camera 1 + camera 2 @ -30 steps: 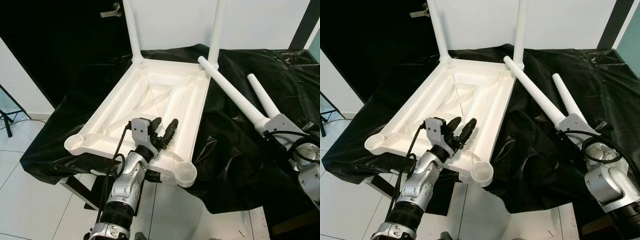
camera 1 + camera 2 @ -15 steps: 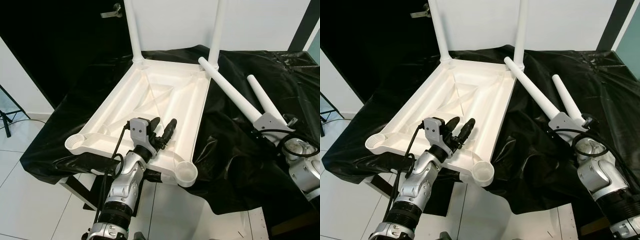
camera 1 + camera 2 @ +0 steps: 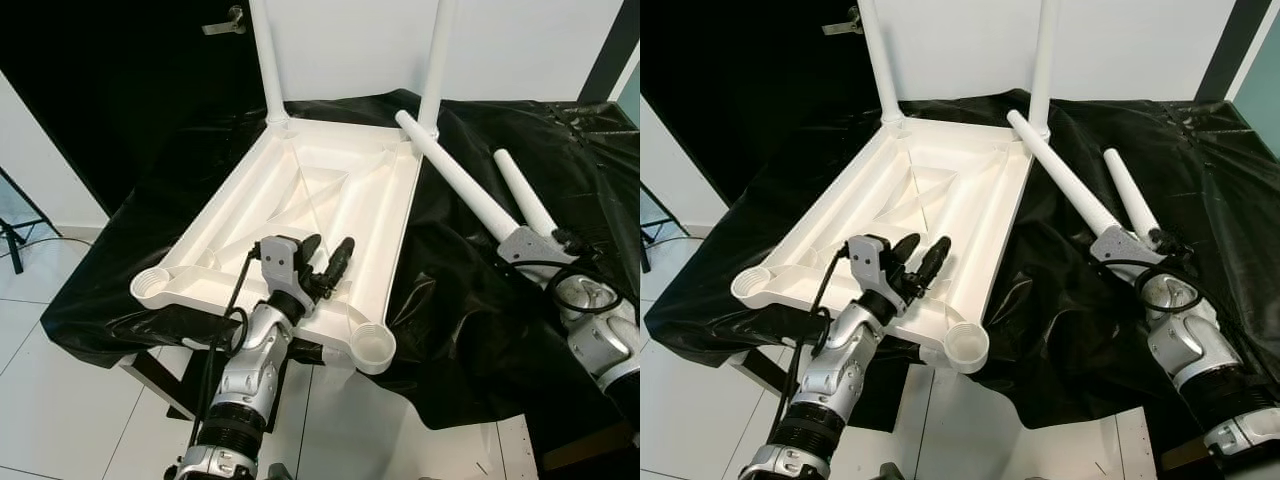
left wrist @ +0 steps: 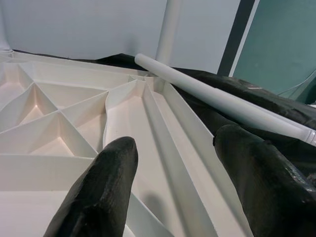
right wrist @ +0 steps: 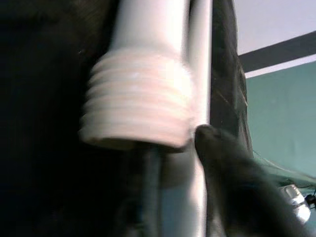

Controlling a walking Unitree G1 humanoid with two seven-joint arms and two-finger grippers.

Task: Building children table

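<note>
The white table top lies upside down on a black cloth. Two white legs stand upright in its far corners. Round sockets at the near corners hold nothing. Two loose legs lie on the cloth to the right. My left gripper hovers open over the top's near rim. My right gripper sits at the loose legs' near ends, open, with one finger beside a threaded leg end.
The black cloth hangs over the work surface's near edge above white floor tiles. A white wall rises behind, with a dark doorway at the back left. A black stand foot rests on the floor at far left.
My right arm has shifted a little and lowered at the near ends of the two loose legs. The left arm and the table top have stayed put.
</note>
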